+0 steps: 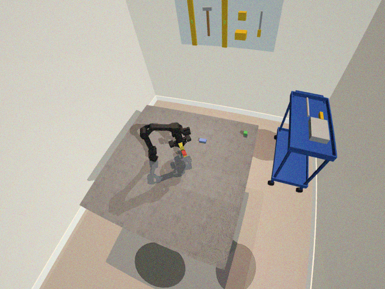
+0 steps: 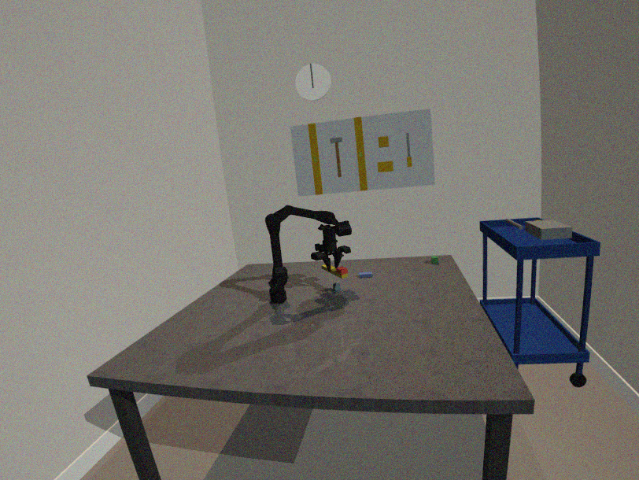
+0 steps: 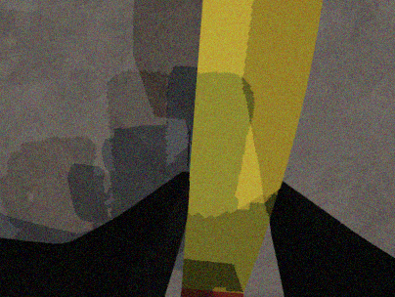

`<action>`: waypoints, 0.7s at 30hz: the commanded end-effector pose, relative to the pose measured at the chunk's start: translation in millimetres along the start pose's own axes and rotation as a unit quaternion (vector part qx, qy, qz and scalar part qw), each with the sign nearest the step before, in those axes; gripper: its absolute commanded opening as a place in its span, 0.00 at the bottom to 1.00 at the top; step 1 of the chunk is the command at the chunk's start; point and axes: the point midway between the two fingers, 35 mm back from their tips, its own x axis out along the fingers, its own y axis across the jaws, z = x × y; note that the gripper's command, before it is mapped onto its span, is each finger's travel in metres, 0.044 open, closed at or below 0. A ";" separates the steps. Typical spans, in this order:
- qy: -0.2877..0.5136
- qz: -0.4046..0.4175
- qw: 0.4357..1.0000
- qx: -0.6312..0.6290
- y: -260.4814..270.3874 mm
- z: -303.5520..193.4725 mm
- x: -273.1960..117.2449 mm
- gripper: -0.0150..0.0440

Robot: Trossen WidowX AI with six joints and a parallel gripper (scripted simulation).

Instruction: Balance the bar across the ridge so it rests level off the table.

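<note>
The yellow bar [image 1: 180, 144] [image 2: 326, 267] [image 3: 223, 44] carries a red block [image 1: 184, 153] [image 2: 341, 270] [image 3: 212, 294] near one end. My gripper [image 1: 181, 147] [image 2: 333, 268] [image 3: 230, 187] is shut on the bar between its ends and holds it above the table. The red end points toward the front of the table in the top view. The small blue-grey ridge [image 2: 336, 286] stands on the table below the bar in the exterior view, with a gap between them. I cannot make out the ridge in the top view or the wrist view. The bar's exact tilt is hard to tell.
A blue block [image 1: 202, 140] [image 2: 365, 275] lies on the table [image 1: 199, 217] [image 2: 361, 351] behind and right of the gripper. A small green cube [image 1: 245, 133] [image 2: 434, 260] sits near the far right corner. A blue cart [image 1: 298, 130] [image 2: 550, 356] stands right of the table.
</note>
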 end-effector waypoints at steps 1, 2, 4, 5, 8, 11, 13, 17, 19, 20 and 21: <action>-0.001 -0.001 1.000 -0.004 0.6 1.3 6.8 0.25; -0.001 -0.001 1.000 -0.004 0.7 1.2 8.5 0.25; -0.001 -0.001 1.000 -0.004 0.9 1.1 11.8 0.25; -0.001 -0.001 1.000 -0.004 1.0 1.1 13.4 0.25; -0.001 -0.001 1.000 -0.004 1.5 1.0 18.4 0.25; -0.001 -0.001 1.000 -0.004 2.1 0.9 23.3 0.25; -0.001 -0.001 1.000 -0.004 2.5 0.8 26.6 0.25; -0.001 0.000 1.000 -0.004 3.6 0.7 33.1 0.25; -0.001 0.000 1.000 -0.004 4.2 0.6 36.1 0.25; -0.001 0.000 1.000 -0.004 4.3 0.6 36.9 0.25; -0.001 0.000 1.000 -0.004 4.4 0.6 37.1 0.25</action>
